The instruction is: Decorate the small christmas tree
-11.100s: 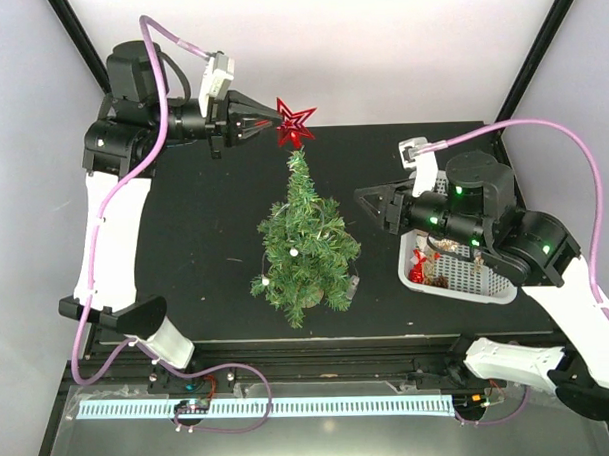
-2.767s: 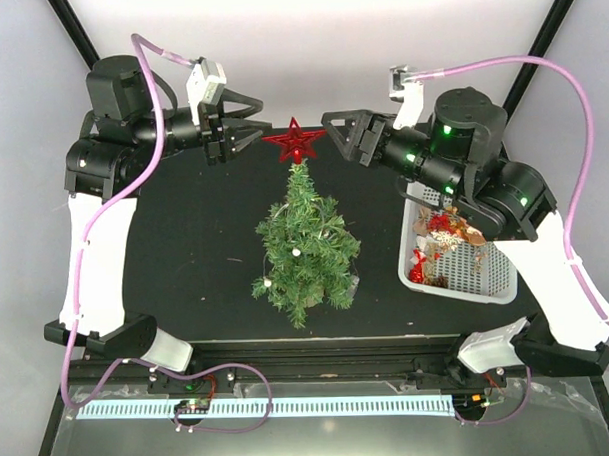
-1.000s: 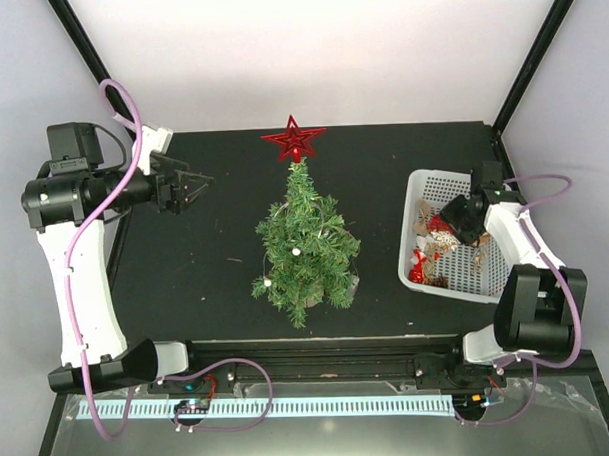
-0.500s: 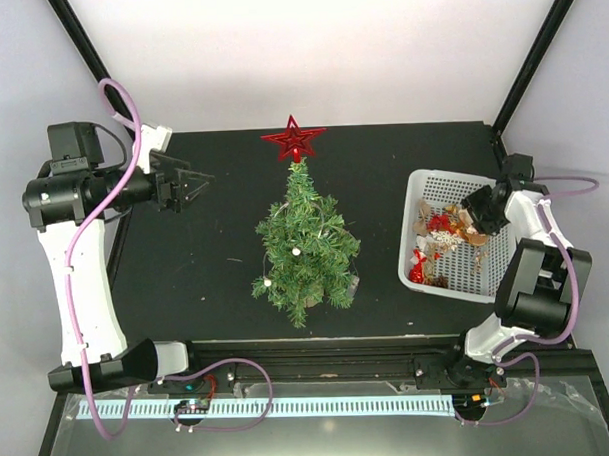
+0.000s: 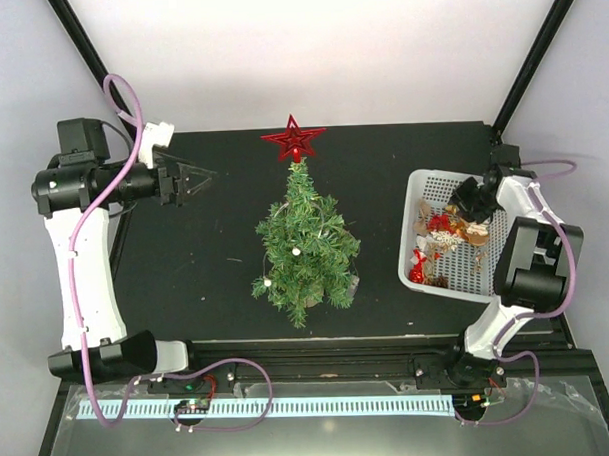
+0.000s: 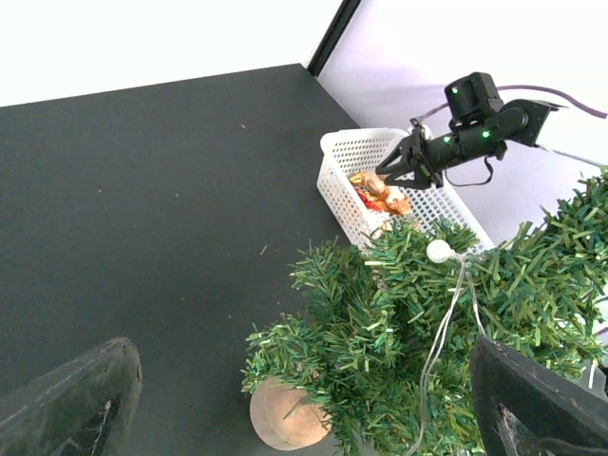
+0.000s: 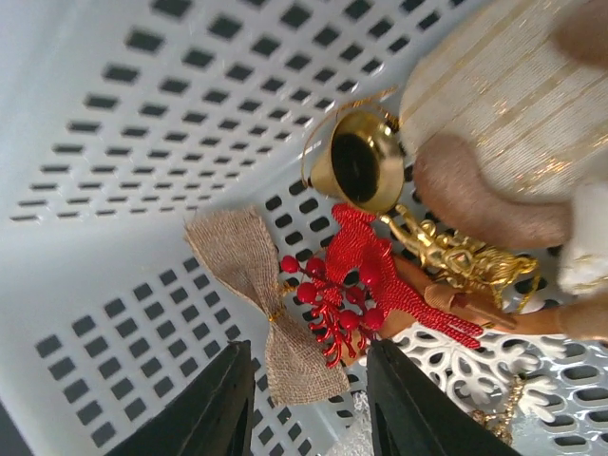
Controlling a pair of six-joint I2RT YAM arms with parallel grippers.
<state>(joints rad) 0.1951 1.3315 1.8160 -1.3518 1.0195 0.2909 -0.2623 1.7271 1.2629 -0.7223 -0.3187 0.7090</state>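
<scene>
The small christmas tree [image 5: 303,250] stands mid-table on its brown base [image 6: 282,416], with a red star [image 5: 293,141] on its tip and a white bead string [image 6: 438,251] among the branches. My left gripper [image 5: 199,176] hovers open to the tree's left, empty; its wrist view looks past the wide-apart fingers [image 6: 71,404] at the tree [image 6: 427,323]. My right gripper [image 5: 463,195] reaches into the white basket [image 5: 410,224]. Its jaws [image 7: 304,375] stand apart above the lower lobe of a burlap bow [image 7: 256,285], with a red berry sprig [image 7: 332,309] beside it.
The basket wall [image 7: 114,114] also holds a gold bell [image 7: 359,166], a white-and-gold striped ornament [image 7: 494,85], gold and white lace pieces. Black frame posts rise at the table's far corners. The black tabletop [image 5: 206,261] lies between tree and left arm.
The right gripper has shifted toward the basket's far right side and dipped in, its jaws part open above the bow. The left arm has turned, now open.
</scene>
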